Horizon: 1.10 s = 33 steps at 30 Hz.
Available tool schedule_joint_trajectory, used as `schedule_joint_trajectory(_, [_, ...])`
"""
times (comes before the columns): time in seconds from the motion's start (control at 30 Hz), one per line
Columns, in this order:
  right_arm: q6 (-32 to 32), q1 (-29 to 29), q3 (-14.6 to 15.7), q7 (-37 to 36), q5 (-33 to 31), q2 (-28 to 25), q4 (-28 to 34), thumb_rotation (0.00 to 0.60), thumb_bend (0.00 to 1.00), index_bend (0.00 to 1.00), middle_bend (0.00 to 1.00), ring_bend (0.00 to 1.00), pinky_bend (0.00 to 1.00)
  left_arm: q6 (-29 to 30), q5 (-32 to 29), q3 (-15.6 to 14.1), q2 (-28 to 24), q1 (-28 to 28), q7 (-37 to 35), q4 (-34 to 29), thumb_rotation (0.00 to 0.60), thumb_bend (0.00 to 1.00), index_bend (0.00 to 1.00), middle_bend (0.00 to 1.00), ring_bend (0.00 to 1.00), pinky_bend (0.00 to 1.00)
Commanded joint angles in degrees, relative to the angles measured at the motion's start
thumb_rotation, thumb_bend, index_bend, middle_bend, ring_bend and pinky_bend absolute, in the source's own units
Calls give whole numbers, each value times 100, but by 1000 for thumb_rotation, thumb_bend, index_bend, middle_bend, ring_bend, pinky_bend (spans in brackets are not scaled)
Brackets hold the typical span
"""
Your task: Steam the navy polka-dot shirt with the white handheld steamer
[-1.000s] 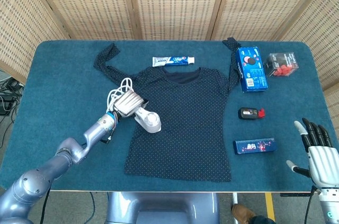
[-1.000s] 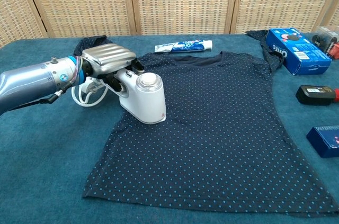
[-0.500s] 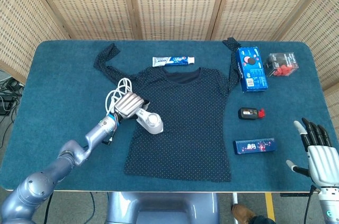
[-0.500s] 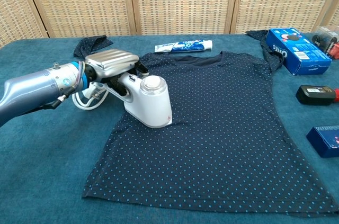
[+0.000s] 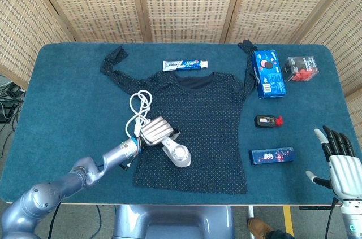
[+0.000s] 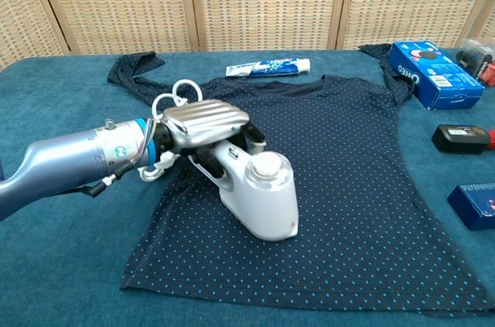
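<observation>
The navy polka-dot shirt (image 5: pixel 201 120) (image 6: pixel 340 180) lies flat in the middle of the blue table, sleeves spread toward the back. My left hand (image 5: pixel 154 130) (image 6: pixel 203 123) grips the handle of the white handheld steamer (image 5: pixel 177 153) (image 6: pixel 263 195), whose head presses on the shirt's lower left part. Its white cord (image 5: pixel 138 106) (image 6: pixel 176 93) loops on the shirt's left shoulder area. My right hand (image 5: pixel 338 159) stays open at the table's front right edge, far from the shirt, seen only in the head view.
A toothpaste tube (image 5: pixel 185 65) (image 6: pixel 268 67) lies behind the collar. Right of the shirt sit a blue cookie box (image 5: pixel 268 73) (image 6: pixel 430 73), a black-and-red device (image 5: pixel 267 120) (image 6: pixel 461 138), a small blue box (image 5: pixel 272 156) (image 6: pixel 473 205) and a clear box of red items (image 5: pixel 301 68).
My left hand has slid the steamer down the shirt's left side toward the hem and slightly right. The cord trailed after it. The right hand has not moved.
</observation>
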<state>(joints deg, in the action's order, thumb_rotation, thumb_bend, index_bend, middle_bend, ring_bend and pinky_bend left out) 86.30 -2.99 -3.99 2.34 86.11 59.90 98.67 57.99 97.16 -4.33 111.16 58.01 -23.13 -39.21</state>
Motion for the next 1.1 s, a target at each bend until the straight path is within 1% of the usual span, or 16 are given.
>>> schedule_joint_trajectory(0.03, [10, 4, 0, -12, 7, -6, 6, 600, 0, 0, 0, 0, 0, 48, 102, -38, -36, 75, 125, -224, 600, 560, 1000, 841, 734, 788])
schedule_joint_trajectory(0.17, [30, 14, 2, -49, 22, -26, 12, 600, 0, 0, 0, 0, 0, -13, 120, -4, -51, 145, 343, -458, 600, 554, 1000, 841, 734, 788])
schedule_joint_trajectory(0.43, [62, 29, 11, -89, 60, -48, 18, 600, 0, 0, 0, 0, 0, -53, 94, 34, -88, 137, 629, -562, 600, 549, 1000, 841, 734, 788])
schedule_joint_trajectory(0.83, [54, 29, 42, -37, 110, -30, 40, 600, 0, 0, 0, 0, 0, -34, -43, 39, -221, -63, 587, -411, 600, 549, 1000, 841, 734, 788])
schedule_joint_trajectory(1.1, [33, 20, 59, 39, 127, -2, 55, 600, 0, 0, 0, 0, 0, 82, -99, 31, -450, -223, 504, -326, 600, 549, 1000, 841, 734, 788])
